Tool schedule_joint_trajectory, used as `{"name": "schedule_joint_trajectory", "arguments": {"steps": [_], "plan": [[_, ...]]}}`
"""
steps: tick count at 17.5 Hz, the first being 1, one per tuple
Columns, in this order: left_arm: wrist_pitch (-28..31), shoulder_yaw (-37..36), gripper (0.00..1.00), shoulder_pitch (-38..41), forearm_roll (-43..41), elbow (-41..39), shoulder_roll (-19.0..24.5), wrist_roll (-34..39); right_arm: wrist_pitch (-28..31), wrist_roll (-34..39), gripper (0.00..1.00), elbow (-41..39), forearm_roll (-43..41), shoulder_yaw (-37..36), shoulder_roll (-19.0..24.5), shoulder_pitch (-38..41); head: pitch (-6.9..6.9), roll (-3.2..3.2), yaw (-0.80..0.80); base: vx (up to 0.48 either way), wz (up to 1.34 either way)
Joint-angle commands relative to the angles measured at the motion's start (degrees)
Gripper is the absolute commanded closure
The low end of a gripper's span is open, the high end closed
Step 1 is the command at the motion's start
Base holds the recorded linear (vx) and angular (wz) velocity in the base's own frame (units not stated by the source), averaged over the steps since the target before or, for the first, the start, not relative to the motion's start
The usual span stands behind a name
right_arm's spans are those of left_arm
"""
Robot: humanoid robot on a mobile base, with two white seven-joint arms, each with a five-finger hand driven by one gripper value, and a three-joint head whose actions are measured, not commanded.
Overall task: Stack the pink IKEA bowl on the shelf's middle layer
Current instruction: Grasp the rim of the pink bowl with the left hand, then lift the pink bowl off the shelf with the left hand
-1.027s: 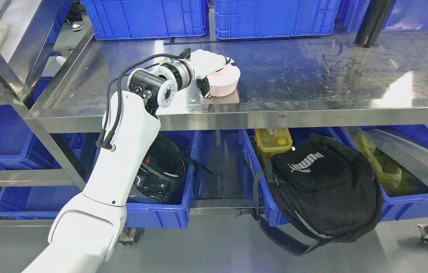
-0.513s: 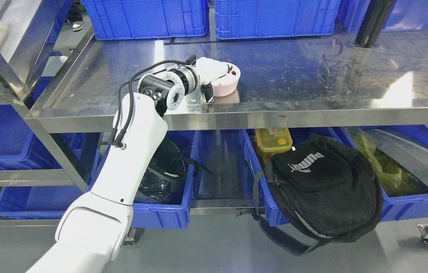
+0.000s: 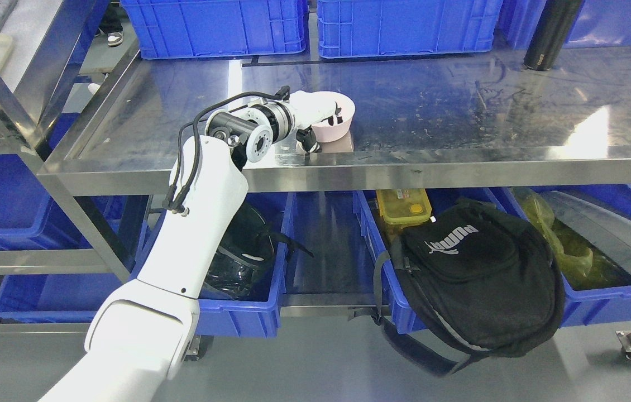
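Change: since a second ago the bowl point(image 3: 335, 124) is staying mouth-up where it was, and the forearm is sitting a little further right and in over the shelf.
Hand: the left hand point(image 3: 320, 114) is gripping the bowl by its left rim, fingers point(image 3: 338, 116) hooked over the edge into the hollow and the thumb pressing the outer wall near its base.
Right hand: not showing anywhere.
Bowl place: it is sitting at or just above the shelf point(image 3: 460, 106), close to the near edge, left of the middle; whether the base is touching the steel I cannot tell.
Key relation: the bowl is lying directly right of the wrist, its axis still standing upright, so, as I judge it, the next move is turning on closing the fingers on it and lifting it up off the shelf.
No second bowl is showing on this layer to stack it on.
Bowl make: pale pink, smooth, matte plastic, round, walls tapering to a narrower base; likely light and easy to tip.
Shelf make: brushed stainless steel, scuffed and reflective, probably slick.
Behind: blue crates point(image 3: 315, 25) are lining the far side, well apart from the bowl.
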Motion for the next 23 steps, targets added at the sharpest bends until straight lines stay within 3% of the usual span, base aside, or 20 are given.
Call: {"name": "schedule_joint_trajectory", "arguments": {"steps": [1,9,13,17,22,23], "plan": [[-3.4,4.7,0.71,-0.2,0.0,3.7,0.5,-0.9,0.0,0.0,0.00,-1.0,0.0,0.0,-1.0,1.3,0.00,0.00,0.00,0.000,0.00],[-15.0,17.7,1.00,-1.9,5.8,-0.4,0.5,-1.3,0.0,0.0,0.00,-1.0,0.0,0.0,-1.0,1.3,0.00,0.00,0.00,0.000,0.00],[-16.6,24.4,1.00,-2.4,11.9,-5.0,0.5,-2.9,0.0,0.0,0.00,-1.0,0.0,0.0,-1.0,1.3,0.00,0.00,0.00,-0.002,0.01],[-23.4,26.5,1.00,-0.7,16.1,-12.1,0.5,-4.1,0.0,0.0,0.00,-1.0,0.0,0.0,-1.0,1.3,0.00,0.00,0.00,0.001,0.01],[-35.5,26.6,1.00,9.3,20.0,-22.1,0.5,-4.2,0.0,0.0,0.00,-1.0,0.0,0.0,-1.0,1.3,0.00,0.00,0.00,-0.009,0.06],[-35.7,26.6,1.00,10.9,20.2,-22.4,0.5,-4.1,0.0,0.0,0.00,-1.0,0.0,0.0,-1.0,1.3,0.00,0.00,0.00,-0.006,0.18]]}}
